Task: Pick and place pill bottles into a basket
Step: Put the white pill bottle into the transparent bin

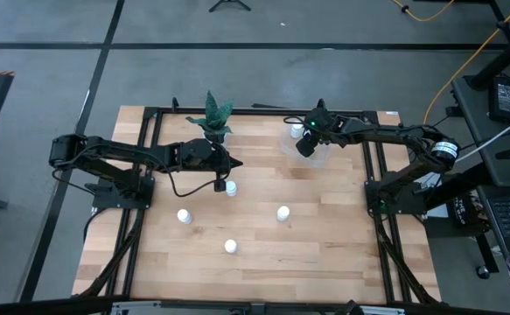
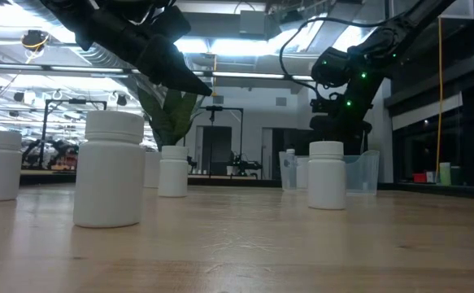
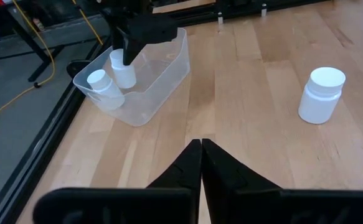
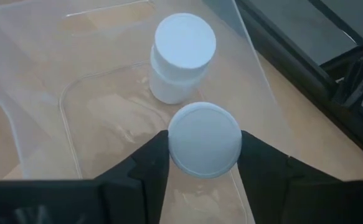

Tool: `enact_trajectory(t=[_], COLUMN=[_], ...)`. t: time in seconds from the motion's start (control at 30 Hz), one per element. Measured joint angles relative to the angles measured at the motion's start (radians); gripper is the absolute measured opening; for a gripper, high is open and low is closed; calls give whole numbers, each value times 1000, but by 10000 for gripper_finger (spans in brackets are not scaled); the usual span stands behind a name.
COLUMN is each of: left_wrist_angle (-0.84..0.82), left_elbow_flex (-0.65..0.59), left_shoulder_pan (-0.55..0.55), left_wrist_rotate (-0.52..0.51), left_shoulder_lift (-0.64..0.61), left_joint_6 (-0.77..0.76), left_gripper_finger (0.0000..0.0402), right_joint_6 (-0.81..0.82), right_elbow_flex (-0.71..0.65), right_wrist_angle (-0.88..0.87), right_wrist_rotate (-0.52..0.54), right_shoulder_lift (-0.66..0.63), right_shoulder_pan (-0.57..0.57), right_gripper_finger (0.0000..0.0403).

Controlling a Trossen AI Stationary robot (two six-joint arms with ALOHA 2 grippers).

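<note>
The left gripper (image 1: pixel 219 185) hangs over the table's middle with its dark fingers pressed together on nothing, just beside one pill bottle (image 1: pixel 231 188). 3 more pill bottles stand free on the bare wood: one (image 1: pixel 184 216) nearer the left edge, one (image 1: pixel 230 247) toward the front, one (image 1: pixel 282 213) toward the right. Behind the left arm sits a white pot with a green plant (image 1: pixel 217 122).

Further right, the right gripper (image 4: pixel 204 152) is inside the basket (image 3: pixel 169 68), its fingers either side of a white bottle (image 4: pixel 204 140) and touching its cap; whether they grip it or are letting go, I cannot tell. Another bottle (image 4: pixel 180 59) already stands upright in the basket just beyond.

Risk, as I judge it: the 2 bottles sit very close, so a release from any height could tip the held one against its neighbour, and a finger dragging on the cap during withdrawal could topple it.

The bottles are smooth, matte white cylinders with flat round caps; the basket is thin, glossy, clear plastic with rounded corners; the table is pale planked wood
</note>
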Motion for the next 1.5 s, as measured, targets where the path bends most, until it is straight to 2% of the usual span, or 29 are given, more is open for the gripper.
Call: enact_trajectory(t=[0.9, 1.37, 1.5], left_wrist_angle=[0, 0, 0], left_elbow_flex=[0, 0, 0], left_shoulder_pan=[0, 0, 0], left_wrist_rotate=[0, 0, -2], left_shoulder_lift=[0, 0, 0], left_joint_6=[-1, 1, 44], left_gripper_finger=[6, 12, 11], right_joint_6=[-25, -103, -122], right_elbow_flex=[2, 95, 153], right_wrist_angle=[-19, -35, -85], right_wrist_rotate=[26, 28, 29], right_shoulder_lift=[0, -14, -67], right_shoulder_pan=[0, 18, 69], right_gripper_finger=[202, 202, 180])
